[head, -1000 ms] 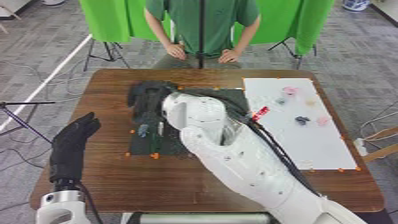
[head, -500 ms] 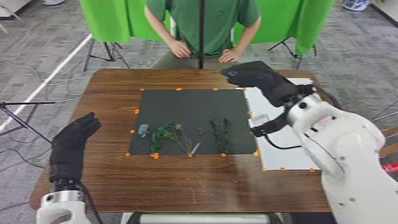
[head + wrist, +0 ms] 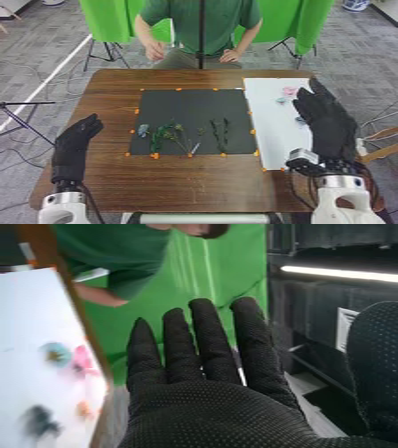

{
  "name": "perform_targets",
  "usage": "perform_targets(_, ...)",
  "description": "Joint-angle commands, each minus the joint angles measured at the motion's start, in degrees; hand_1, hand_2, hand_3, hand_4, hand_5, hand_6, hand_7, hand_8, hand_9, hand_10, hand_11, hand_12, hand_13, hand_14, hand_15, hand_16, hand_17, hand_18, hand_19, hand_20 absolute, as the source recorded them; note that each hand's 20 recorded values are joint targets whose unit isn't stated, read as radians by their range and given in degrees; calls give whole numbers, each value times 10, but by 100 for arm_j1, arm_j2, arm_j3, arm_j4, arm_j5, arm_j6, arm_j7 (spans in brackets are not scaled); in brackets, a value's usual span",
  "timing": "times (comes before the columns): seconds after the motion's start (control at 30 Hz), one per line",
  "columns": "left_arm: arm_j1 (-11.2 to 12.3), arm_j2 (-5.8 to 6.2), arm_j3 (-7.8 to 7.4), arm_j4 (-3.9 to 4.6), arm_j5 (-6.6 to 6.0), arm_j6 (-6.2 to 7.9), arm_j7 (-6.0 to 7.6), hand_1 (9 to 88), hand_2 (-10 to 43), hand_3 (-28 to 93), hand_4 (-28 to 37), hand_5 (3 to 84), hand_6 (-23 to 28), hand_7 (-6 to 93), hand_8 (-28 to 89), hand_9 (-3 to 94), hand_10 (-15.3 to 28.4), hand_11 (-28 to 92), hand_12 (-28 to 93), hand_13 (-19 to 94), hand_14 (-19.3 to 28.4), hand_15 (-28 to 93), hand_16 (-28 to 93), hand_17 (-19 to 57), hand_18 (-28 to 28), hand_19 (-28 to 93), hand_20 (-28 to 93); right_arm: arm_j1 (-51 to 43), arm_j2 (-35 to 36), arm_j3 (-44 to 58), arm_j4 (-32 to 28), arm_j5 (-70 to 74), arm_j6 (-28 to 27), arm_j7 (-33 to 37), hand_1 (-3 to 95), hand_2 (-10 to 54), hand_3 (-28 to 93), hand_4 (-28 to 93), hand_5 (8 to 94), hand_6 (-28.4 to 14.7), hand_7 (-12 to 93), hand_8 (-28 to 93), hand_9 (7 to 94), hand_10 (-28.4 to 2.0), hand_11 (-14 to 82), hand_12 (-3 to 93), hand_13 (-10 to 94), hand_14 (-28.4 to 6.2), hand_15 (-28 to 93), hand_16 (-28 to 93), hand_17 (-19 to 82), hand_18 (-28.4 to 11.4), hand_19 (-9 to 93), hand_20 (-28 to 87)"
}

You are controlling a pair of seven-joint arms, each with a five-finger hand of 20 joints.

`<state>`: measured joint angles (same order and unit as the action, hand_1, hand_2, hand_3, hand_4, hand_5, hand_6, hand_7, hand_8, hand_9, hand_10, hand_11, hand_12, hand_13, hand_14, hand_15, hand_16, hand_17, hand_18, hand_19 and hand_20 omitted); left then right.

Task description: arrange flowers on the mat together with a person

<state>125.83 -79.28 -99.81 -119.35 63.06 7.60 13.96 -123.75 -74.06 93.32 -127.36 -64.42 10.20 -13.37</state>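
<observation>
On the dark mat in the head view, a pale blue flower, green leafy stems, a yellowish flower and dark green sprigs lie along the near half. My right hand is held over the white sheet's right part, fingers straight and holding nothing. In the right wrist view the same hand is open, with the thumb spread. My left hand hovers half-curled left of the mat. Pink flower and light blue flower lie on the white sheet.
The white sheet lies right of the mat, and in the right wrist view it bears pink, teal and dark flowers. Orange markers edge the mat. A person in green sits at the table's far side.
My right arm has swung from over the mat, across the white sheet, back to the right side. One of the person's hands has lifted a little and moved outward. My left hand has stayed still.
</observation>
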Motion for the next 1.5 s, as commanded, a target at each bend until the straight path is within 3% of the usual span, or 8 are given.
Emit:
perform_targets(0.03, -301, 36, 349, 94, -14, -114, -73, 300, -7, 663, -178, 487, 35, 185, -67, 457, 129, 174, 137, 354, 153, 151, 19, 66, 77, 17, 161, -21, -222, -135, 44, -22, -46, 21, 103, 58, 770, -191, 379, -20, 78, -89, 399, -151, 38, 93, 270, -115, 59, 145, 133, -104, 55, 241)
perform_targets(0.23, -591, 313, 559, 139, -6, -359, -182, 295, -9, 662, -181, 487, 35, 184, -66, 457, 129, 174, 137, 353, 153, 151, 21, 64, 79, 16, 161, 57, -243, -169, 65, -70, -93, 156, 102, 63, 769, -193, 384, -23, 81, -91, 403, -152, 39, 93, 273, -115, 64, 139, 135, -105, 53, 246)
perform_targets(0.5, -623, 352, 569, 99, 140, -722, -162, 298, -23, 657, -182, 485, 35, 180, -65, 454, 128, 171, 137, 351, 154, 147, 21, 59, 81, 15, 158, 141, -319, 107, 83, -22, -737, 626, 87, 71, 754, -194, 363, -36, 65, -92, 375, -148, 30, 90, 245, -114, 56, 131, 119, -106, 43, 243)
perform_targets(0.67, -654, 352, 583, 59, 48, -674, 27, 347, -59, 635, -165, 482, 36, 175, -65, 445, 126, 164, 136, 349, 148, 135, 18, 68, 78, 17, 157, 158, -269, 119, 92, -3, -686, 661, 81, 71, 744, -191, 341, -62, 39, -86, 343, -144, 22, 85, 232, -112, 50, 130, 110, -107, 40, 238)
perform_targets(0.83, -744, 432, 618, -41, -157, -512, -203, 378, -34, 608, -166, 479, 40, 175, -64, 421, 123, 157, 133, 347, 137, 113, 11, 107, 84, 31, 167, 170, -268, 67, 112, 23, -740, 763, 81, 73, 739, -189, 330, -62, 34, -81, 339, -145, 22, 84, 234, -113, 49, 132, 112, -107, 43, 237)
perform_targets(1.07, -830, 466, 695, 21, -878, -741, 329, 373, -19, 607, -165, 481, 45, 179, -65, 418, 128, 161, 132, 351, 137, 117, 10, 125, 85, 39, 174, 224, -245, -94, 181, -57, -836, 797, 85, 77, 733, -187, 319, -64, 32, -78, 336, -146, 22, 83, 242, -115, 52, 132, 115, -108, 47, 234)
perform_targets(1.3, -827, 472, 791, 49, -1062, -583, 841, 372, -13, 619, -163, 494, 45, 186, -64, 443, 129, 172, 132, 381, 129, 122, 5, 144, 83, 43, 188, 189, -220, -131, 181, -43, -731, 848, 91, 80, 734, -187, 314, -65, 32, -78, 339, -147, 23, 84, 256, -118, 59, 131, 122, -109, 50, 233)
perform_targets(1.5, -738, 421, 789, 7, -1128, -374, 874, 372, -11, 626, -166, 502, 43, 197, -68, 456, 128, 178, 133, 391, 124, 121, 2, 153, 82, 43, 196, 196, -226, -191, 194, -76, -686, 856, 93, 83, 733, -188, 309, -63, 35, -77, 342, -146, 24, 85, 264, -121, 65, 129, 125, -111, 53, 233)
